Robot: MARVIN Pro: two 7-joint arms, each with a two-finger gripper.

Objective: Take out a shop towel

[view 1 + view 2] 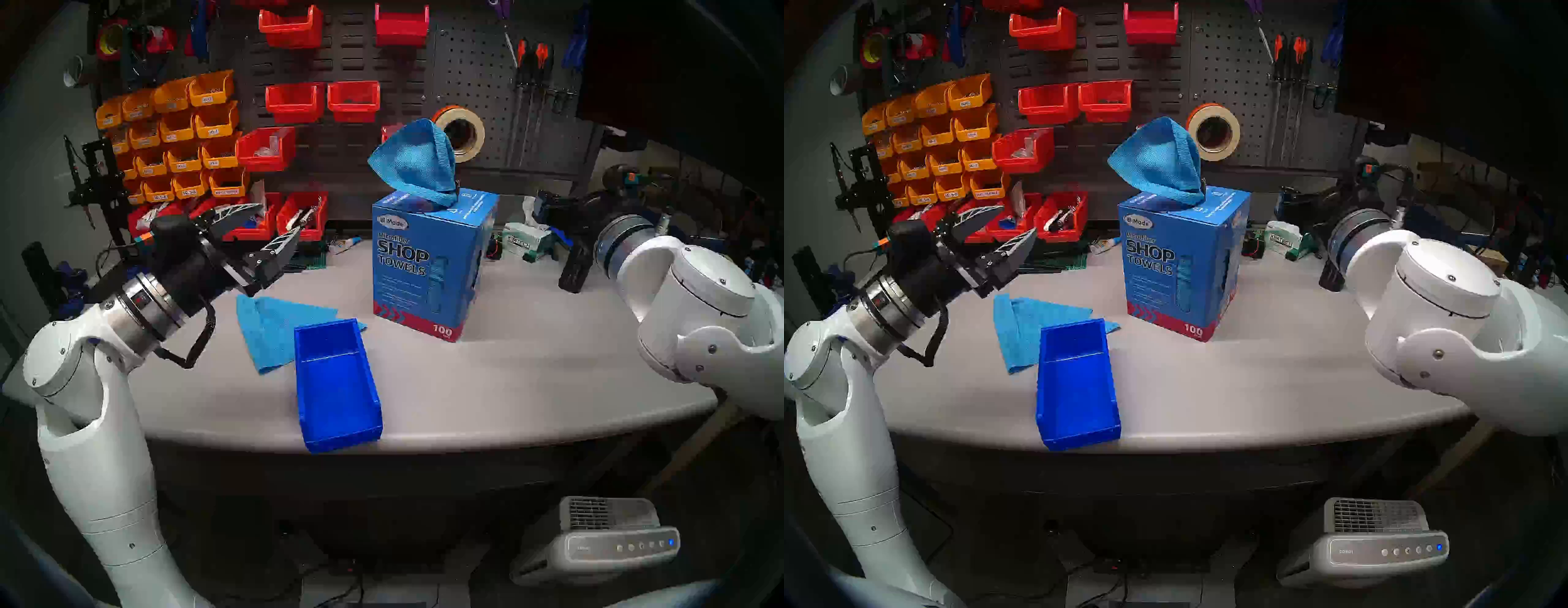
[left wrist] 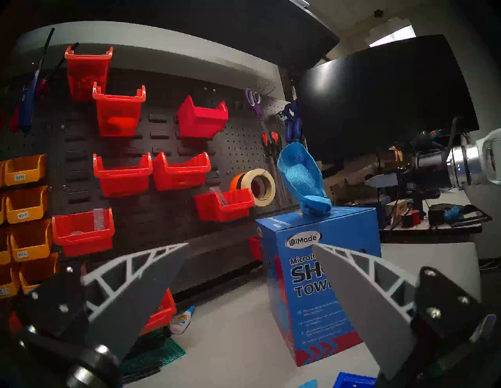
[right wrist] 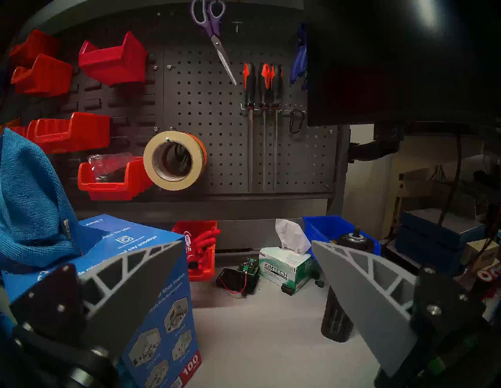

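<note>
Shop towel [image 1: 413, 163] found standing out of the slot on top of the blue carton [image 1: 428, 263], bunched into an upright cone, lower end still caught in the opening. Likely left that way by the dispenser so the next sheet offers a free end to pinch. Second blue cloth [image 1: 271, 331] lying flat on the table [image 1: 530, 373], partly under the blue bin [image 1: 335, 382]; extent beneath not visible.

Left claw [image 1: 265, 231] raised off the table to the carton's left, spread wide, empty, pointed toward the carton. Right claw [image 3: 246, 287] also spread wide and empty in its wrist view, carton just to its left; in both head views largely lost against dark clutter behind the arm.

Carton interior and remaining towels unseen. Small tissue box [image 3: 287, 268] at the back, apart from the carton.
</note>
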